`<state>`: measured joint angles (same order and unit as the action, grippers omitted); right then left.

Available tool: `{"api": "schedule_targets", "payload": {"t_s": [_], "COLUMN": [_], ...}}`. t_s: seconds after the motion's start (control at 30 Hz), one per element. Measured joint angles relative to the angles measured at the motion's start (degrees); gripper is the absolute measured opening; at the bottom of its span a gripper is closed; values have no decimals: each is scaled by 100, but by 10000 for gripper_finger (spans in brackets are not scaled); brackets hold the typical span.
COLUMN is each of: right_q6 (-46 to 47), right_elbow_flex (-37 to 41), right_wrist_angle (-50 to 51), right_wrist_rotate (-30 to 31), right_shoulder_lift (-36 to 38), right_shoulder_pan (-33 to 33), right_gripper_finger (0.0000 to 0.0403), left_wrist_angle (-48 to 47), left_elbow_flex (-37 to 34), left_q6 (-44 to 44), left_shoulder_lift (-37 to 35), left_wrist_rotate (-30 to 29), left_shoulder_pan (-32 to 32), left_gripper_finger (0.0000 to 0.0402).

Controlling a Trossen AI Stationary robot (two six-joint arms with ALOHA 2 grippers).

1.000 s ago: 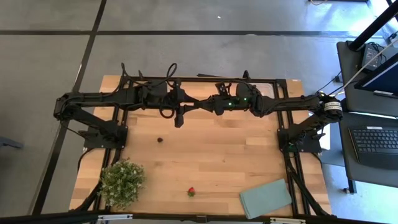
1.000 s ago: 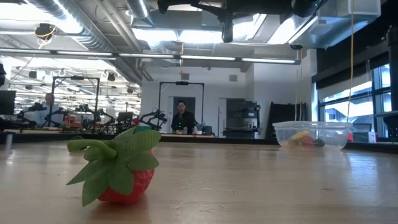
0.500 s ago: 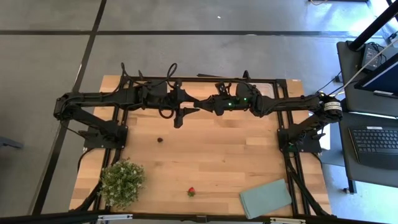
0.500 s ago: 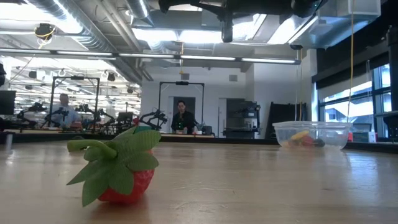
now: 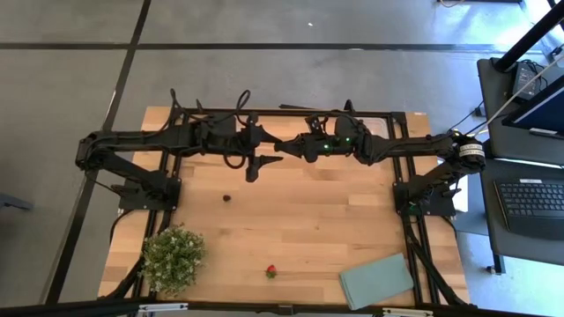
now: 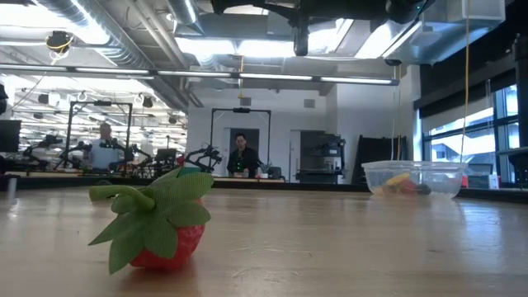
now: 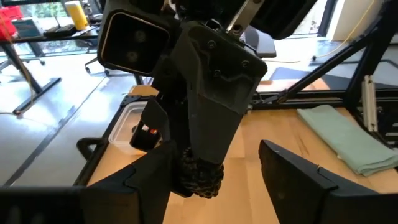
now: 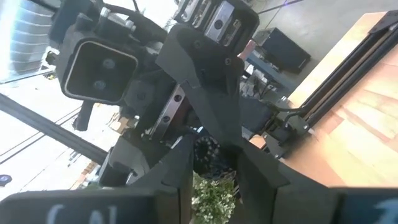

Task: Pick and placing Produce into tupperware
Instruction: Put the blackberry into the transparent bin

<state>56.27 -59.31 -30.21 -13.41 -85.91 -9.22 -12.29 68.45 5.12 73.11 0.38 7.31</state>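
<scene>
My right gripper (image 8: 211, 167) is shut on a dark, lumpy berry (image 7: 200, 178), high over the table's far middle. My left gripper (image 7: 214, 167) faces it, open, one finger on each side of the berry; whether one finger touches it I cannot tell. From above, the left gripper (image 5: 263, 160) and the right gripper (image 5: 278, 146) meet tip to tip. The clear tupperware (image 6: 414, 178) stands on the table with yellow, red and dark pieces inside; the arms hide it from above. A second dark berry (image 5: 227, 198) and a red strawberry (image 5: 271, 272) lie on the table. My right gripper pinches the dark berry (image 8: 211, 154) between its two fingers, at their free ends. The fingers come from the table's right side and point at the left gripper. The berry is lifted clear, well above the table.
A bushy green plant (image 5: 174, 257) stands at the near left corner. A flat grey-green cloth (image 5: 377, 280) lies at the near right. The strawberry (image 6: 157, 223) sits close to the low camera. People move in the room beyond the table.
My right gripper has stayed in place, holding the berry near the left gripper. A person in the room behind has walked to the right. Nothing on the table has moved.
</scene>
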Motion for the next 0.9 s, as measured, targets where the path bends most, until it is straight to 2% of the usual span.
{"api": "schedule_targets", "payload": {"t_s": [0.07, 0.43, 0.7, 0.9], "right_q6": [1, -224, -1147, -2150], "right_elbow_flex": [-2, -18, -9, -11], "right_wrist_angle": [-7, 413, 2702, 4956], "right_wrist_rotate": [-133, -561, -521, 473], "right_shoulder_lift": [1, 9, 368, 1013], "right_shoulder_pan": [-41, -322, -1150, -2054], "right_gripper_finger": [98, 98, 98, 98], "left_wrist_angle": [-54, -467, -1077, -1318], "left_elbow_flex": [-2, -12, -11, -11], "left_q6": [2, 24, -540, -847], "left_shoulder_lift": [-65, -913, -1401, -1430], "left_wrist_rotate": [45, -489, -866, -872], "left_shoulder_pan": [2, 31, 28, 15], "left_gripper_finger": [224, 225, 220, 220]}}
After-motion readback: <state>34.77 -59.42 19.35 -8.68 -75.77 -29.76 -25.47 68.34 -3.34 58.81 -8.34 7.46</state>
